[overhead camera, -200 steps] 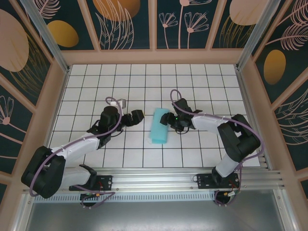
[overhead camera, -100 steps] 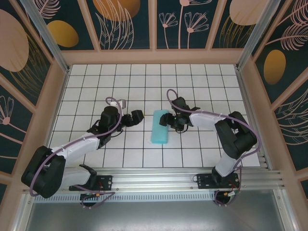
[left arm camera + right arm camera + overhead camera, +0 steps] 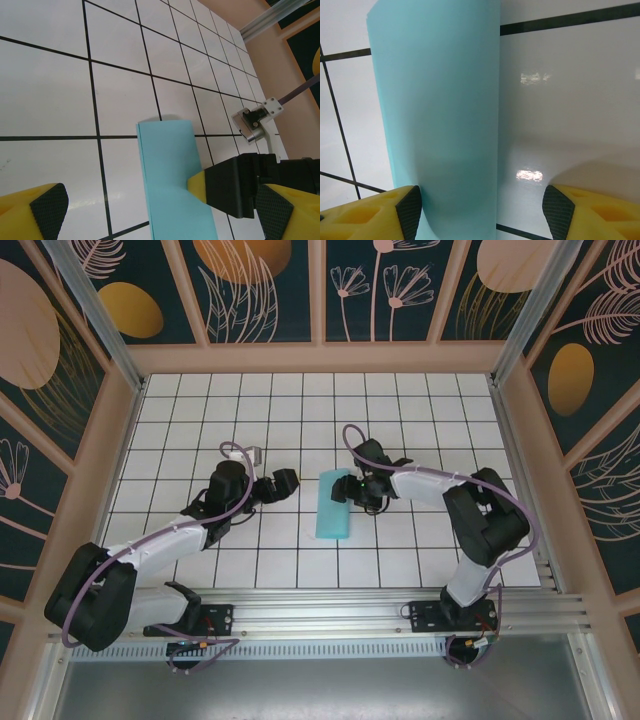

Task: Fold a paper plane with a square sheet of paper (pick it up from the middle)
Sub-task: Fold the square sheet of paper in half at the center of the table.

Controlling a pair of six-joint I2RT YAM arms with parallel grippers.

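Note:
The square sheet of paper (image 3: 330, 515) lies folded into a long turquoise rectangle on the white tiles at mid-table. My right gripper (image 3: 351, 489) stands open over the far part of its right side. In the right wrist view the paper (image 3: 440, 110) curls up against the left pad (image 3: 410, 212), while the other pad (image 3: 557, 212) hovers over bare tile; the right gripper (image 3: 482, 215) straddles the paper's long edge. My left gripper (image 3: 285, 483) stays open just left of the paper. In the left wrist view the paper (image 3: 167, 165) runs between the left gripper (image 3: 160, 215) pads.
Wooden walls (image 3: 320, 358) close in the tiled table on three sides. An aluminium rail (image 3: 330, 615) with both arm bases runs along the near edge. Bare tiles (image 3: 420, 420) lie beyond and beside the paper.
My right gripper has turned a little over the paper's right side, and the folded paper looks slightly narrower. The left arm has not moved.

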